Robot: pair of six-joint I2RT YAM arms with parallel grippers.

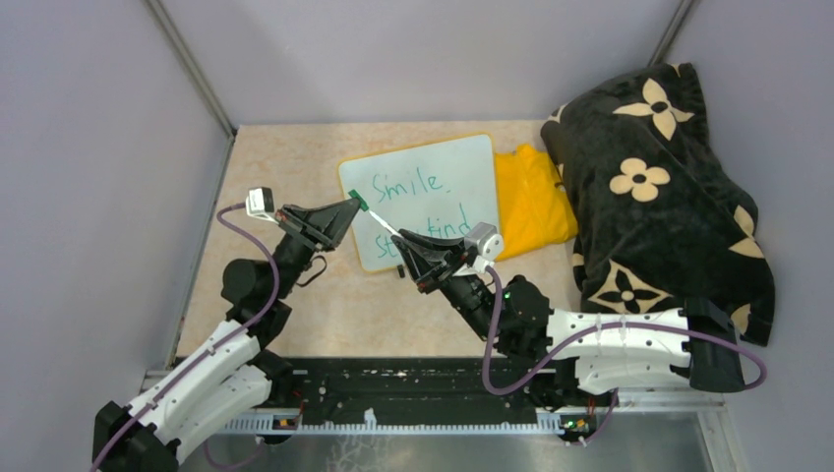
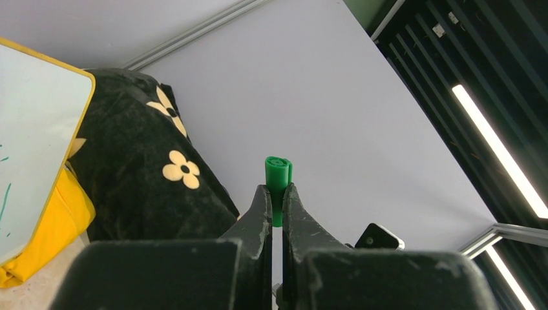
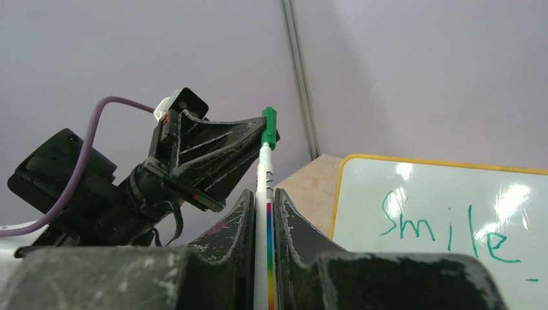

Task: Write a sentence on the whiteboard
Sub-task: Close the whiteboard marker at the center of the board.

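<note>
The whiteboard (image 1: 468, 163) lies flat on the bench (image 1: 295, 147), slightly turned, with its yellow-orange frame showing all round. The sentence (image 1: 405, 183) is written on it in thin green marker in two lines: "Smile." above and "stay kind" below, the middle of the lower line hidden behind the right arm.

At the whiteboard's left edge, the left end effector (image 1: 352, 205) is clamped on a green cap (image 2: 278, 175), which sticks out past its fingertips. Over the whiteboard's lower left corner, the right end effector (image 1: 408, 241) is closed around a white marker (image 3: 265, 194) with a rainbow stripe down its barrel. The marker points toward the left end effector, and its far end meets the green cap.

A yellow cloth (image 1: 531, 202) lies against the whiteboard's right edge, partly tucked under it. Right of the whiteboard, beyond the cloth, a black blanket (image 1: 659, 187) with cream flowers is heaped against the wall.
</note>
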